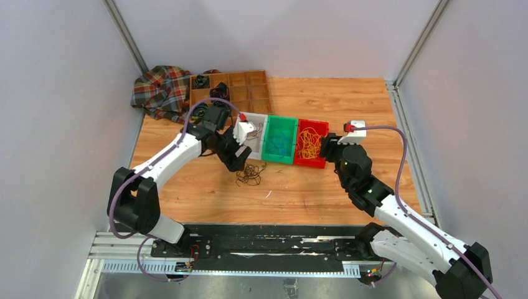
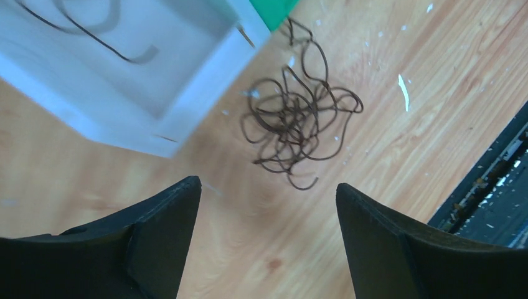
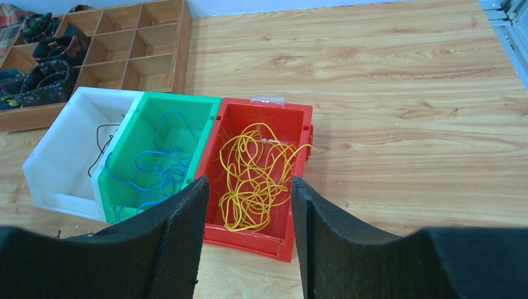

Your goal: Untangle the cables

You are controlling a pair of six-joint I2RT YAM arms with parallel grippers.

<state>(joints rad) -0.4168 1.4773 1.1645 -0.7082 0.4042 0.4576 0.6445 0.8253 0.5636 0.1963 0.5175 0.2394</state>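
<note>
The left pincer (image 2: 268, 185) stood wide, nothing between its two dark fingers (image 2: 162, 218), and hung above the wooden surface (image 2: 405, 143). Just ahead of its tips, and apart from them, lay a loose knot of black cables (image 2: 292, 121), resting on the surface beside the near corner of the white bin (image 2: 187, 112). Inside that bin a single black strand (image 2: 93, 31) curled on the floor; the view there was blurred.

The right pincer (image 3: 249, 182) was also parted, though less widely, and gripped nothing. It hovered at the near side of the red bin (image 3: 261, 243), with the yellow cables (image 3: 249, 156) heaped in that bin showing in the gap between its fingers. The tips did not touch the bin's rim. To the left, touching the red bin, the green bin (image 3: 174, 98) held the blue cables (image 3: 159, 168) in slack loops, well to the side of this pincer. The white bin sat against the green one, and a wooden tray (image 3: 180, 56) lay behind them.
</note>
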